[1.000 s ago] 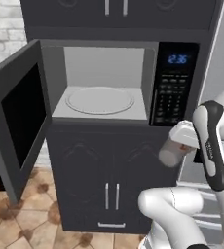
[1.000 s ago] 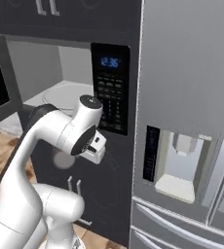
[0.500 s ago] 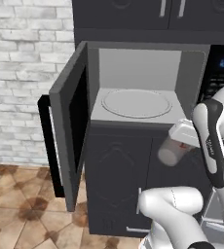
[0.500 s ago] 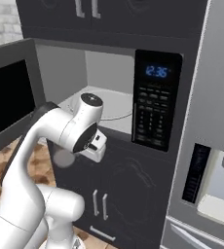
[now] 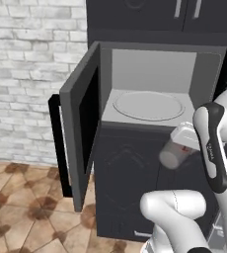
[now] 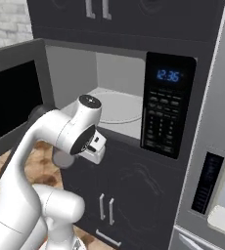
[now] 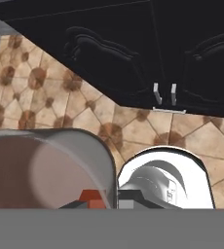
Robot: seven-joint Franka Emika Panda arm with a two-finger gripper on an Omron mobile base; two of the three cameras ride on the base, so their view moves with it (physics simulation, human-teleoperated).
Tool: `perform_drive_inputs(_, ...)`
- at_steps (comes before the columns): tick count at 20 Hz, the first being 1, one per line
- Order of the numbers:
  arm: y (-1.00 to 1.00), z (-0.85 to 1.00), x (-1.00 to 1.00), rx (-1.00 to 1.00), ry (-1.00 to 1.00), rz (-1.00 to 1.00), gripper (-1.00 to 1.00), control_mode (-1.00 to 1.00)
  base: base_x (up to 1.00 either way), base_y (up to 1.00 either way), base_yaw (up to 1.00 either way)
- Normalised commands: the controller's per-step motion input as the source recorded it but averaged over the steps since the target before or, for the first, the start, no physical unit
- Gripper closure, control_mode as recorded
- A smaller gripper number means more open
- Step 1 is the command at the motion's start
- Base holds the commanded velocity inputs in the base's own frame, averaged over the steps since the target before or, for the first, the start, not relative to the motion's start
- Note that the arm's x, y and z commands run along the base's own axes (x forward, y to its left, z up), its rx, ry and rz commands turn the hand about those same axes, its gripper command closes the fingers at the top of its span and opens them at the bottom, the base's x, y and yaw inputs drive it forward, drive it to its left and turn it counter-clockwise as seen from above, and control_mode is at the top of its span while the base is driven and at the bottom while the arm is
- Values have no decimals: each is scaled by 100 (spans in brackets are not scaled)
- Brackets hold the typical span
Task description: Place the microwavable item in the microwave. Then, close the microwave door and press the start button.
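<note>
Currently, end effector (image 5: 180,148): clamped on the cup (image 5: 173,151), held tilted below the cavity's front edge.
Microwave (image 5: 157,84): turntable (image 5: 148,105) bare.
Door (image 5: 80,121): swung open, left.

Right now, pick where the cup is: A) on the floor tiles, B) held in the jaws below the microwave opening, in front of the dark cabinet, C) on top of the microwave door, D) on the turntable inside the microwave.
B: the cup hangs at the arm's end, below the turntable, against the cabinet.
</note>
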Motion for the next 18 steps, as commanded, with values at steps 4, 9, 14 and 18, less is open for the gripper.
perform_drive_inputs(4,0,0,0,0,0,0,100,100,12,-26,34)
perform_drive_inputs(9,0,0,0,0,0,0,100,100,19,-31,34)
perform_drive_inputs(14,0,0,0,0,0,0,100,100,11,-11,12)
perform_drive_inputs(18,0,0,0,0,0,0,100,100,1,0,0)
